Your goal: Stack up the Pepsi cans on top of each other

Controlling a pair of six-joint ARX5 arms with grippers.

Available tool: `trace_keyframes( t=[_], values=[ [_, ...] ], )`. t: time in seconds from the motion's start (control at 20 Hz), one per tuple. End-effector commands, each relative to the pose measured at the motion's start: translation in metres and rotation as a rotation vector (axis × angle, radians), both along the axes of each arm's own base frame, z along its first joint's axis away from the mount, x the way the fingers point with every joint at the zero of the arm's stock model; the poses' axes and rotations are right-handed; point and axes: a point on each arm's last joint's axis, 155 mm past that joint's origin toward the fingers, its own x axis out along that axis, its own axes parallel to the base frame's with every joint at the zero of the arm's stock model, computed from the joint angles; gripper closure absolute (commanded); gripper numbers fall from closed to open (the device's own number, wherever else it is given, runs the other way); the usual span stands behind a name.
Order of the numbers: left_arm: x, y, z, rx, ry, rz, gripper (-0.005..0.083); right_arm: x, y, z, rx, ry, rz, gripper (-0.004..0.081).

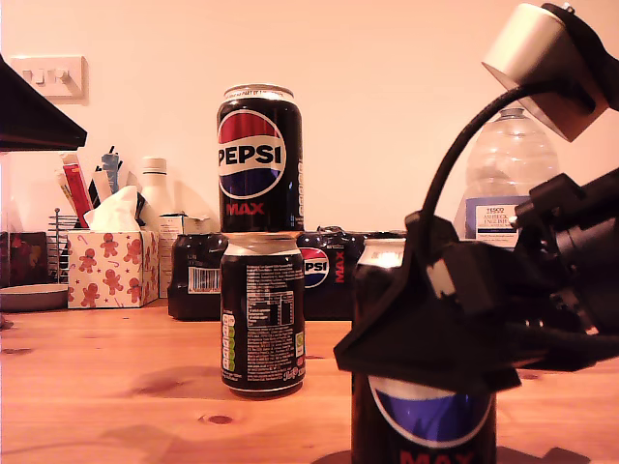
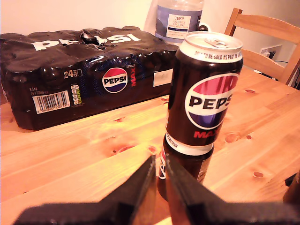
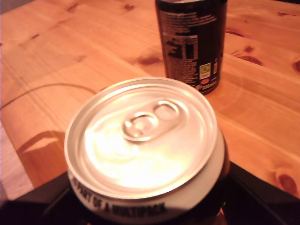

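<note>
Closest in the exterior view, at its lower right, stands a third Pepsi can [image 1: 426, 420], black with a silver top, on the wooden table [image 1: 97, 387]. My second gripper [image 1: 418, 338] wraps around its upper half, jaws closed against its sides. Further back, toward the middle, the lower Pepsi can [image 1: 262, 314] stands upright with the upper Pepsi can [image 1: 259, 159] upright on top of it (logo facing the camera). Behind them lies a shrink-wrapped Pepsi Max multipack [image 1: 329, 271]. A gingerbread-print tissue box [image 1: 111, 266] sits toward the exterior view's left, and a clear water bottle [image 1: 508, 174] toward its right.

From the first wrist view, the black fingers of my first gripper [image 2: 160, 161] are drawn almost together with only a thin gap and nothing between them. Their tips are well away from the lower Pepsi can [image 2: 192, 171]. The upper Pepsi can [image 2: 206, 98] sits on it. The multipack [image 2: 84, 79], the water bottle [image 2: 179, 18] and a wooden chair [image 2: 265, 37] lie beyond.

From the second wrist view, the silver top of the third Pepsi can [image 3: 143, 140] fills the picture, with the black jaws of my second gripper [image 3: 147, 199] on either side. The lower Pepsi can [image 3: 192, 42] stands near it, apart.
</note>
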Motion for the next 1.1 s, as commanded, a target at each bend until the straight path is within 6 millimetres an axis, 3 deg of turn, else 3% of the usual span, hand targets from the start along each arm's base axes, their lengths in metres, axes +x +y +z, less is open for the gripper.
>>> trace_keyframes(
  t=[0.0,0.35,0.7,0.9,1.05],
  values=[
    [-0.002,0.000,-0.008,0.007,0.008,-0.005,0.0728,0.001,0.005,0.007,0.024,-0.009,0.003,0.0415],
    [-0.003,0.000,-0.010,0.011,0.017,-0.006,0.0728,0.007,0.021,0.030,0.078,-0.034,0.022,0.0421],
    [-0.004,-0.001,-0.012,0.028,0.014,-0.017,0.0728,0.013,0.036,0.038,0.015,-0.018,0.048,0.0443],
    [-0.004,-0.001,-0.013,0.035,0.013,-0.021,0.0728,0.016,0.042,0.069,0.024,-0.070,0.064,0.0443],
    [-0.004,-0.001,-0.013,0.048,0.002,-0.026,0.0728,0.018,0.043,0.105,0.048,-0.101,0.064,0.0443]
  ],
)
